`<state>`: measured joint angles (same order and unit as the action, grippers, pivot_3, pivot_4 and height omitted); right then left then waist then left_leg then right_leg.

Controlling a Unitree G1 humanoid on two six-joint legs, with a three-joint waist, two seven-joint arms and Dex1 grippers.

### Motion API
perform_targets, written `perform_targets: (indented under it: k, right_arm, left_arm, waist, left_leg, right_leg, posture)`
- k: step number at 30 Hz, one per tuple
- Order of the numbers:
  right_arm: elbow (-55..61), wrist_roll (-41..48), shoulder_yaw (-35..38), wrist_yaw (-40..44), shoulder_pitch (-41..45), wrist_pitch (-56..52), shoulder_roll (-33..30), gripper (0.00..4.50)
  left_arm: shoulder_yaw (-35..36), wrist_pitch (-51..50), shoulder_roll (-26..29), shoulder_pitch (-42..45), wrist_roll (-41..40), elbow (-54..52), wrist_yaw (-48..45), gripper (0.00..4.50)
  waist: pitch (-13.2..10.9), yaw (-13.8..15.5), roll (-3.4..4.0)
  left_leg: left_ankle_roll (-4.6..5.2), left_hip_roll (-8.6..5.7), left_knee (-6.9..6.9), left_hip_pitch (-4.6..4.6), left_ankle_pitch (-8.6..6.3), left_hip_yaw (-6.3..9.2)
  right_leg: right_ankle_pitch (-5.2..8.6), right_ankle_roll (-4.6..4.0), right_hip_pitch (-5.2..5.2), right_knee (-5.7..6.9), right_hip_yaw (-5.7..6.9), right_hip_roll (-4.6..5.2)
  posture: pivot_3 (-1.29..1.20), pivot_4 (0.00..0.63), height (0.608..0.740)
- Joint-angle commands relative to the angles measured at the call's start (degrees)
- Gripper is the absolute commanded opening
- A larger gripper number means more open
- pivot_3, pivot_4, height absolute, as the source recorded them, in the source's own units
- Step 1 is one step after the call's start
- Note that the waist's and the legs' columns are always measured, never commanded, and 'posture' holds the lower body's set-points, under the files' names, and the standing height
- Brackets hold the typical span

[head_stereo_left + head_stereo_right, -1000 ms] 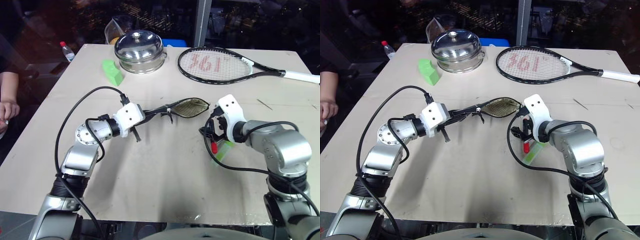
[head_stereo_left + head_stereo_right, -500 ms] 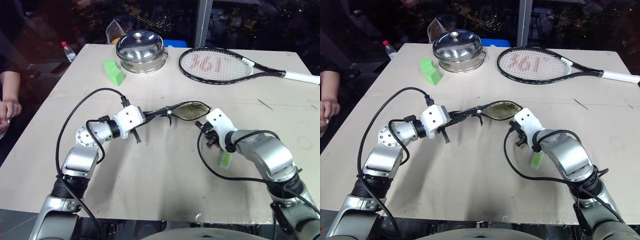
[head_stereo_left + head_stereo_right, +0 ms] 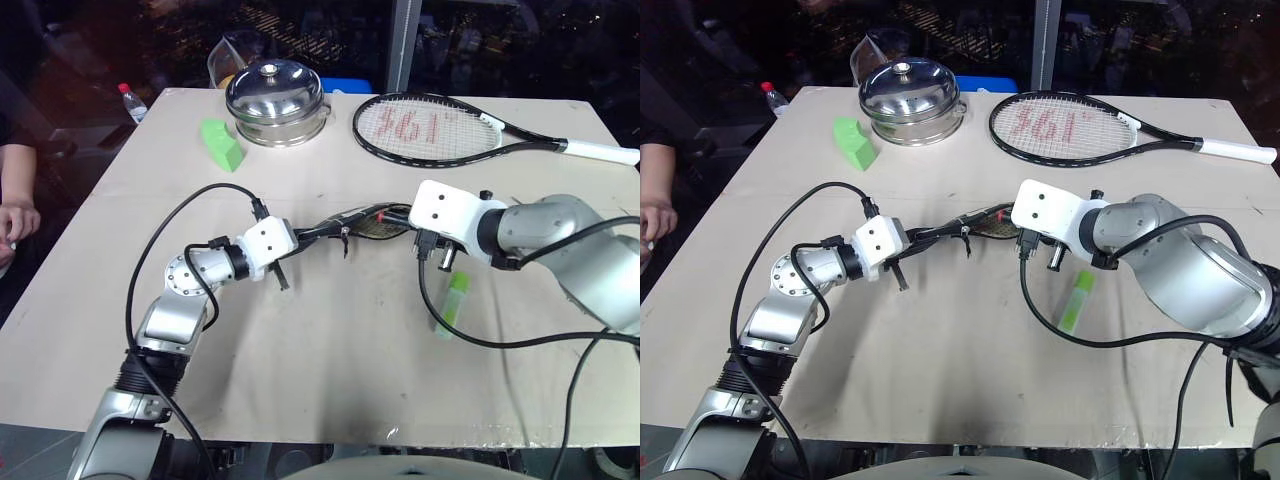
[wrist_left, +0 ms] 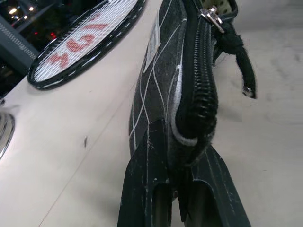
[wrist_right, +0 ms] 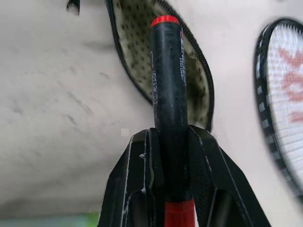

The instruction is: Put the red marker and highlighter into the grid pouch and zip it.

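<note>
The grid pouch (image 3: 340, 225), black with white lines, hangs lifted off the table with its mouth (image 5: 137, 52) open, showing a dotted lining. My left gripper (image 4: 177, 146) is shut on the pouch's closed end, beside the zipper and its black pull cord (image 4: 236, 56). My right gripper (image 5: 170, 135) is shut on the red marker (image 5: 168, 71), whose red-tipped dark end points into the pouch's open mouth. The lime-green highlighter (image 3: 452, 298) lies on the table below my right arm, apart from both grippers.
A steel lidded pot (image 3: 265, 100), a green wedge block (image 3: 223, 143) and a small bottle (image 3: 132, 102) stand at the back left. A tennis racket (image 3: 430, 128) lies at the back right. A person's hand (image 3: 15, 220) rests at the table's left edge.
My right gripper has shut on the red marker, lifted it off the table, rolled, and swung it to the pouch's open mouth. The highlighter stayed on the table. The left gripper kept its hold.
</note>
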<state>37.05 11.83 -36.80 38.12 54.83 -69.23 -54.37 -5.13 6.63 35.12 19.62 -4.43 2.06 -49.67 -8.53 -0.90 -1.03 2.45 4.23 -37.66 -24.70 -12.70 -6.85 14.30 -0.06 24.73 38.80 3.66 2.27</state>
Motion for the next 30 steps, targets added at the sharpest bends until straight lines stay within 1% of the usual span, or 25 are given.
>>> perform_targets:
  k: [1, 3, 5, 7, 9, 10, 12, 14, 16, 18, 19, 21, 22, 24, 26, 27, 30]
  right_arm:
    - [-4.90, -7.28, -5.86, 3.14, 2.96, 9.56, 0.35, 0.21]
    - [-8.87, -10.89, -9.25, 5.30, 4.62, 14.04, 2.38, 0.21]
    - [-14.72, -15.05, -12.69, 7.17, 6.39, 20.60, 5.70, 0.21]
    - [-18.62, -17.08, -13.92, 9.75, 7.38, 26.30, 7.67, 0.21]
    - [-22.43, -17.74, -12.04, 10.84, 7.56, 29.83, 10.06, 1.27]
    - [-22.99, -16.54, -9.50, 11.20, 6.85, 29.60, 11.16, 1.67]
    - [-21.35, -11.62, -2.69, 13.01, 4.69, 26.66, 11.96, 2.61]
    - [-18.38, -5.65, 4.66, 16.52, 1.62, 25.01, 10.98, 3.57]
    - [-16.10, 0.94, 13.24, 21.29, -3.02, 26.86, 8.11, 3.57]
    - [-16.29, 6.01, 21.39, 27.75, -8.56, 33.90, 3.81, 3.57]
    - [-16.96, 8.41, 24.46, 30.96, -10.75, 36.20, 2.26, 3.57]
    - [-18.71, 10.43, 27.38, 36.48, -13.86, 38.38, -1.95, 3.57]
    - [-19.35, 10.69, 27.97, 39.27, -15.36, 40.13, -3.87, 3.57]
    - [-20.78, 7.96, 27.06, 43.25, -17.76, 46.21, -7.04, 3.57]
    - [-24.01, 1.82, 24.02, 45.91, -19.86, 57.41, -8.60, 3.57]
    - [-25.75, -0.61, 22.58, 46.92, -20.40, 61.73, -8.61, 3.57]
    - [-32.59, -7.56, 17.49, 48.86, -19.43, 76.54, -5.49, 3.57]
  left_arm:
    - [-0.35, 2.19, -0.25, 0.36, -0.18, -1.21, -0.50, 0.00]
    - [-0.93, 2.71, -0.57, 0.07, 0.08, -1.63, -0.72, 0.00]
    - [-1.80, 2.81, -1.07, -0.24, -0.07, -3.02, -0.92, 0.00]
    - [-2.29, 2.52, -1.35, -0.71, -0.23, -4.19, -0.80, 0.00]
    - [-2.38, 1.59, -1.78, -1.33, -0.64, -5.03, -0.39, 0.00]
    - [-2.25, 1.05, -1.96, -1.68, -0.79, -5.25, -0.07, 0.00]
    - [-1.68, 0.28, -2.09, -2.26, -0.93, -5.29, 0.47, 0.00]
    - [-1.05, -0.32, -2.10, -2.64, -1.14, -5.19, 0.77, 0.00]
    - [-0.49, -0.51, -1.85, -2.70, -1.29, -4.67, 0.73, 0.00]
    - [-0.01, -0.32, -1.50, -2.53, -1.50, -3.79, 0.46, 0.00]
    - [0.14, -0.10, -1.33, -2.43, -1.52, -3.35, 0.30, 0.00]
    - [0.31, 0.64, -0.94, -2.15, -1.46, -2.18, -0.05, 0.00]
    - [0.31, 1.12, -0.75, -1.92, -1.35, -1.58, -0.25, 0.00]
    - [0.31, 1.93, -0.41, -1.33, -1.25, -0.46, -0.72, 0.00]
    - [0.37, 2.50, 0.02, -0.46, -1.47, 0.59, -1.28, 0.00]
    - [0.38, 2.67, 0.17, -0.09, -1.60, 1.00, -1.48, 0.00]
    - [0.47, 3.07, 0.53, 0.39, -1.79, 1.39, -1.92, 0.00]
  waist:
    - [0.00, -0.06, 0.00]
    - [0.00, -0.19, 0.00]
    - [0.00, -0.28, 0.01]
    - [0.00, -0.10, 0.01]
    - [0.00, 0.03, 0.01]
    - [0.00, 0.07, 0.01]
    - [0.00, 0.24, 0.00]
    - [-0.01, 0.65, -0.01]
    - [-0.01, 0.94, -0.01]
    - [-0.01, 1.31, -0.02]
    - [-0.01, 1.41, -0.02]
    - [-0.01, 1.40, -0.01]
    - [-0.01, 1.26, -0.01]
    - [-0.01, 0.92, -0.01]
    - [-0.01, 0.60, -0.01]
    - [0.00, 0.38, -0.01]
    - [-0.01, 0.11, 0.00]
  left_leg:
    - [0.00, 0.00, 0.00, 0.01, 0.00, -0.02]
    - [0.00, 0.03, 0.00, 0.01, 0.00, -0.07]
    - [-0.01, 0.04, 0.00, 0.00, 0.01, -0.14]
    - [-0.02, 0.06, 0.00, -0.03, 0.02, -0.16]
    - [-0.03, 0.06, -0.01, -0.02, 0.02, -0.25]
    - [-0.04, 0.06, -0.01, -0.02, 0.03, -0.28]
    - [-0.12, 0.06, -0.01, -0.03, 0.08, -0.31]
    - [-0.14, 0.05, -0.02, -0.07, 0.09, -0.27]
    - [-0.12, 0.04, -0.06, -0.06, 0.07, -0.24]
    - [0.01, 0.03, -0.08, -0.04, -0.01, -0.20]
    - [0.02, 0.02, -0.08, -0.04, -0.01, -0.12]
    - [0.04, 0.01, -0.09, 0.01, -0.02, -0.14]
    - [0.04, 0.03, -0.09, 0.03, -0.02, -0.14]
    - [0.03, 0.06, -0.09, 0.11, -0.02, -0.15]
    - [0.02, 0.09, -0.09, 0.14, -0.01, -0.15]
    - [0.02, 0.09, -0.09, 0.15, -0.01, -0.12]
    - [0.01, 0.08, -0.10, 0.24, -0.01, -0.22]
  right_leg:
    - [0.00, 0.00, 0.00, 0.01, -0.02, 0.00]
    - [0.00, 0.00, 0.04, 0.02, -0.07, -0.01]
    - [0.00, 0.00, 0.11, 0.07, -0.12, -0.05]
    - [-0.01, 0.00, 0.14, 0.07, -0.13, -0.11]
    - [-0.01, 0.00, 0.17, 0.07, -0.09, -0.12]
    - [-0.01, 0.00, 0.16, 0.07, -0.06, -0.12]
    - [-0.02, 0.01, 0.16, 0.06, -0.03, -0.11]
    - [-0.02, 0.01, 0.16, 0.06, -0.02, -0.08]
    - [-0.03, 0.01, 0.11, 0.05, 0.05, -0.05]
    - [-0.03, 0.01, 0.05, 0.01, 0.11, -0.03]
    - [-0.02, 0.01, -0.02, -0.04, 0.12, -0.03]
    - [-0.02, 0.01, -0.04, -0.04, 0.12, -0.03]
    - [-0.02, 0.01, -0.04, -0.03, 0.10, -0.05]
    - [-0.01, 0.00, -0.04, 0.03, 0.05, -0.07]
    - [-0.01, 0.00, -0.04, 0.04, 0.02, -0.06]
    - [0.00, 0.01, -0.05, 0.05, 0.01, -0.08]
    - [0.07, 0.15, -0.09, 0.07, -0.02, -0.18]
  posture:
    - [0.00, 0.150, 0.740]
    - [0.00, 0.150, 0.740]
    - [0.00, 0.150, 0.740]
    - [0.00, 0.150, 0.740]
    - [0.00, 0.150, 0.740]
    - [0.00, 0.150, 0.740]
    - [0.00, 0.150, 0.740]
    - [0.00, 0.150, 0.740]
    - [0.00, 0.150, 0.740]
    - [0.00, 0.150, 0.740]
    - [0.00, 0.150, 0.740]
    - [0.00, 0.150, 0.740]
    - [0.00, 0.150, 0.740]
    - [0.00, 0.150, 0.740]
    - [0.00, 0.150, 0.740]
    - [0.00, 0.150, 0.740]
    - [0.00, 0.150, 0.740]
